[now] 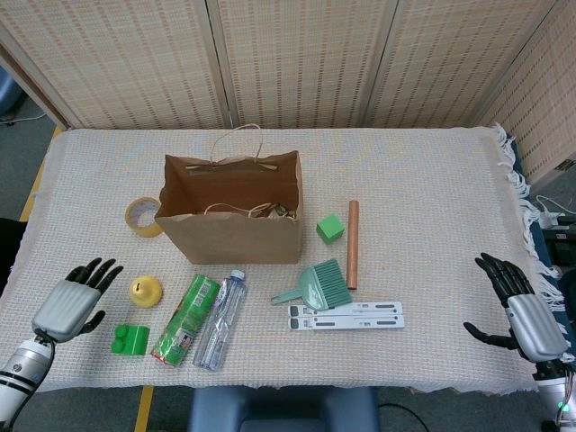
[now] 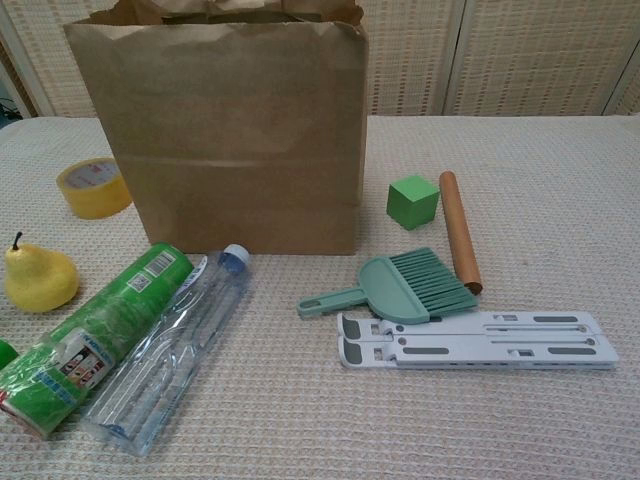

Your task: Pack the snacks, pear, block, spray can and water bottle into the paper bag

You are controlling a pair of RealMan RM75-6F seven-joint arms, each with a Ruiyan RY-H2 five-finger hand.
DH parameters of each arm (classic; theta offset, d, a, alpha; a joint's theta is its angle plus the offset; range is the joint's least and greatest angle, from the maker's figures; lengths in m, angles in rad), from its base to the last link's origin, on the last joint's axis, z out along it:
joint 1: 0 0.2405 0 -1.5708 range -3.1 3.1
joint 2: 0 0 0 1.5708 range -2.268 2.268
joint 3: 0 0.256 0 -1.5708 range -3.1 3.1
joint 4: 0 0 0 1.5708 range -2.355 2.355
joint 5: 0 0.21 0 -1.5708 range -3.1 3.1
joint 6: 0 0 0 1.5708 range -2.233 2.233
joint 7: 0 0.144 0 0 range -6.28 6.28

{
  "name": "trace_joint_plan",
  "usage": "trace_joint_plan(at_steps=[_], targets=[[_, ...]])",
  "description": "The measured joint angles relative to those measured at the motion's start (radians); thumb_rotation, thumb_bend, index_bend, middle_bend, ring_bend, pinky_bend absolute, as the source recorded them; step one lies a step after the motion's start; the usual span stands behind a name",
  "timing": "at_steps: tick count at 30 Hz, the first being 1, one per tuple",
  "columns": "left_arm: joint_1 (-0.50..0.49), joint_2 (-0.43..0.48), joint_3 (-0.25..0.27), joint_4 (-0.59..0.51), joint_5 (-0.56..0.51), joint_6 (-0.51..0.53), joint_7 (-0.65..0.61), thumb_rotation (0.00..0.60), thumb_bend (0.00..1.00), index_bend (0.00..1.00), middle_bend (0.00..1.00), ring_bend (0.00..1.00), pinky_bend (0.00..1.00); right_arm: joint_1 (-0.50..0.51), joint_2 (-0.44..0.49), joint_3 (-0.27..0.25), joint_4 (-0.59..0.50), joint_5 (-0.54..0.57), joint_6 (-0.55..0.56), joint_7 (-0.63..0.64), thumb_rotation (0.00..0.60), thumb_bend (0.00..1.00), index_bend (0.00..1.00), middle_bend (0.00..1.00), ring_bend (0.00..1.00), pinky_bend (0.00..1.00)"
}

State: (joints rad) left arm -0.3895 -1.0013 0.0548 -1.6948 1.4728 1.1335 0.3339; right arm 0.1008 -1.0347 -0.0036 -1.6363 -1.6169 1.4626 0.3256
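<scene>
1. Bag (image 1: 234,216) stood upright on the bench (image 1: 423,180), mouth open for loading.
2. Pear (image 1: 146,289), bottle (image 1: 220,319) and green can (image 1: 184,318) lay in front of it, unpacked.
3. Left hand (image 1: 70,307), fingers apart, hovered beside the pear, likely next.
4. Right hand (image 1: 526,319) idled empty, fingers spread.

Stood behind the table (image 1: 423,180): woven folding screen panels (image 1: 297,63). Lay over it: cream textured cloth, fringed at right edge (image 1: 517,193).
</scene>
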Motion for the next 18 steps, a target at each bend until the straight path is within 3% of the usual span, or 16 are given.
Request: trace_joint_plan(at_steps=[7,18], targets=[[-0.05,-0.061,0.001,0.016,-0.001,-0.096,0.079,0.6,0.36,0.0,0.0,0.0,0.17,0.001,0.003,-0.004,-0.002,0.004,-0.012,-0.01,0.6,0.06,0.0,0.0,0.0,0.02],[-0.152,-0.153,-0.055,0.044,-0.128,-0.234,0.181,0.6,0.36,0.0,0.0,0.0,0.16,0.005,0.016,-0.008,-0.016,0.01,-0.028,-0.01,0.6,0.06,0.0,0.0,0.0,0.02]])
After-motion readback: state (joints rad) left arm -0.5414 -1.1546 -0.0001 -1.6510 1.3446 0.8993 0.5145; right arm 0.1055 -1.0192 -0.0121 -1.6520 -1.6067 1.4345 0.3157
